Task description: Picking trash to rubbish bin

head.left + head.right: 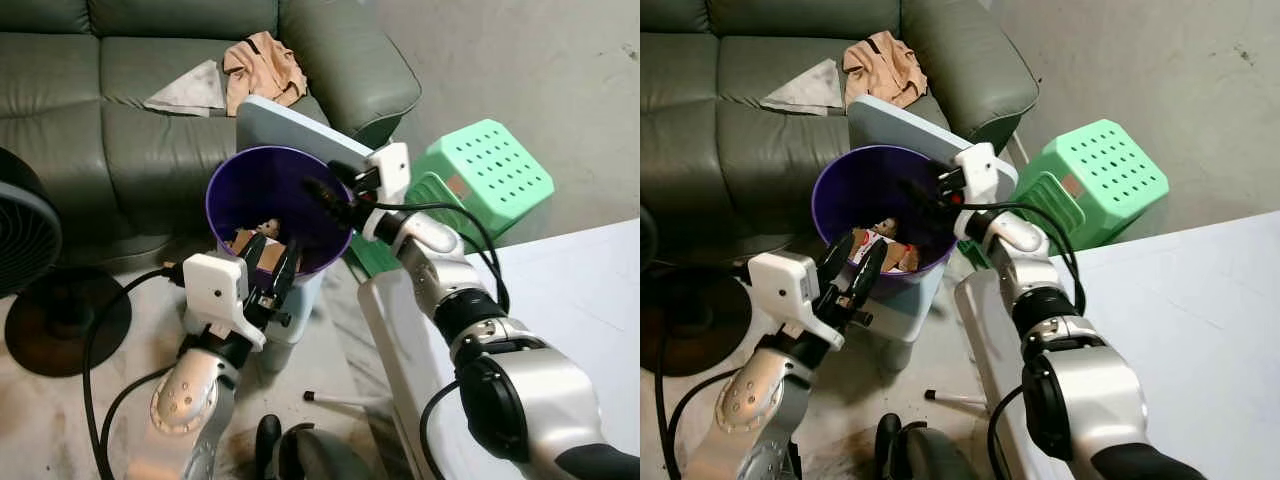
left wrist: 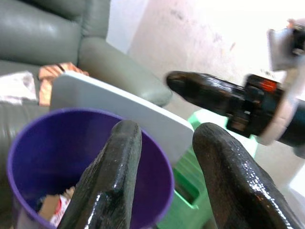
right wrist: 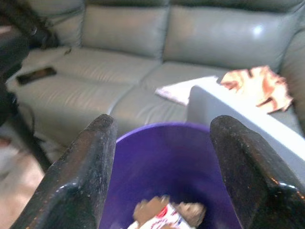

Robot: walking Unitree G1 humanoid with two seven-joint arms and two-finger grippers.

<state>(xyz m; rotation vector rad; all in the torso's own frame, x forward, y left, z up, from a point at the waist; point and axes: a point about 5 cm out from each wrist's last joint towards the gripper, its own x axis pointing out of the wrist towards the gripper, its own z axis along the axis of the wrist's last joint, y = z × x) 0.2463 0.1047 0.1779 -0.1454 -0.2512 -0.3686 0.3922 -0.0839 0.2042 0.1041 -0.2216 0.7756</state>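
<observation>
A purple bin (image 1: 262, 185) stands in front of the sofa, the back of a pale grey chair behind it. Crumpled brown, white and red wrappers (image 1: 880, 245) lie at its bottom, also seen as the wrappers (image 3: 164, 214) in the right wrist view. My right gripper (image 1: 326, 196) hovers over the far right of the bin's mouth, open, nothing between its fingers. My left gripper (image 1: 268, 262) sits at the near rim, open and empty, fingers pointing into the bin.
A grey-green sofa (image 1: 120, 60) with a tan cloth (image 1: 262, 65) and a grey sheet (image 1: 190, 90) stands behind the bin. Green stools (image 1: 485, 170) are at right, a black fan (image 1: 30, 250) at left, a white table (image 1: 570, 290) near right. A thin stick (image 1: 340, 400) lies on the floor.
</observation>
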